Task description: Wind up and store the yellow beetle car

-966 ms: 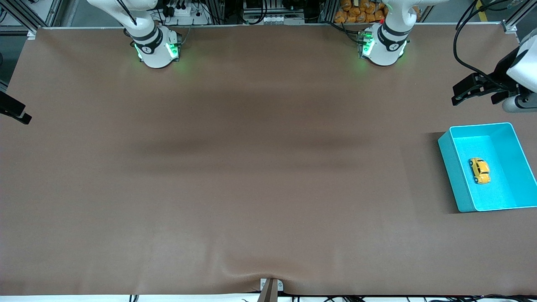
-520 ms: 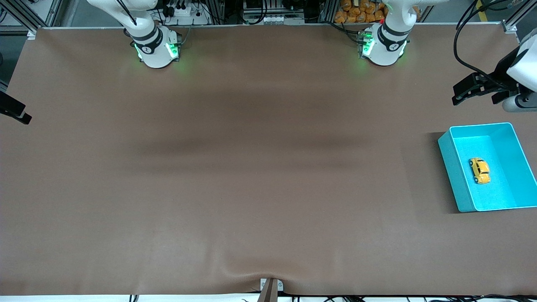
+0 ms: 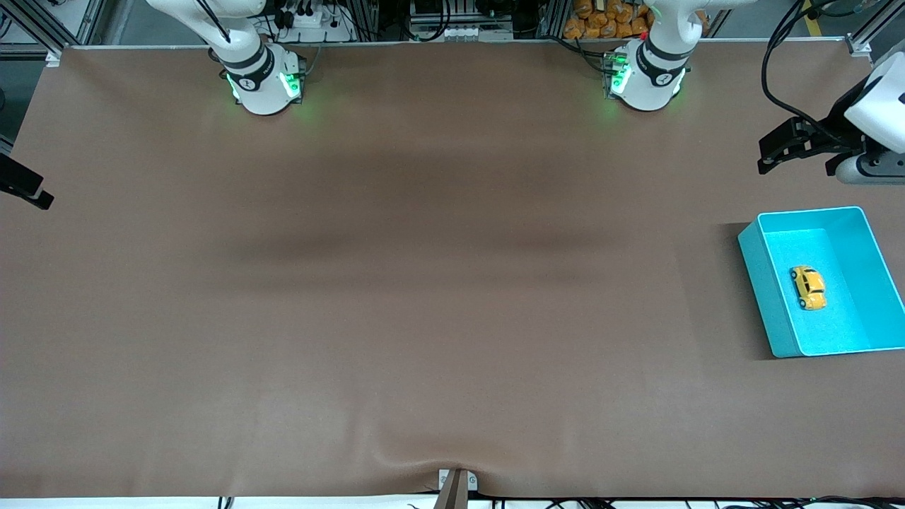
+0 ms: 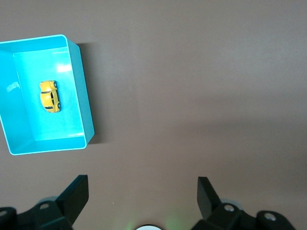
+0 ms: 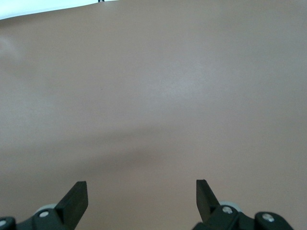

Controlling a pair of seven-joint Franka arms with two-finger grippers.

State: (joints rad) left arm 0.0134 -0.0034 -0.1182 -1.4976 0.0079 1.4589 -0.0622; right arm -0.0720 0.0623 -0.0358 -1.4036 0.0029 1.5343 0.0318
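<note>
Yellow beetle car sitting low on the right of the front view, down on the floor of the turquoise bin, roughly central in it, on its wheels and touching no wall. Same car at the upper left of the left wrist view, inside the same bin.

Left gripper up at the right edge of the front view, above the bin in the frame, hanging over bare brown table near the left arm's end. Fingers spread wide, gripping nothing: in the left wrist view, two dark fingertips poking up along the bottom edge, broad gap of plain table between them. Car well apart from those fingers, off toward the upper left corner of that view, not between the pads, not touching them.

Right gripper seen properly only in the right wrist view, at the bottom edge: fingers equally wide apart, nothing held, only brown table showing between the tips. Just a dark sliver at the left edge of the front view, waiting there, far from bin and car
</note>
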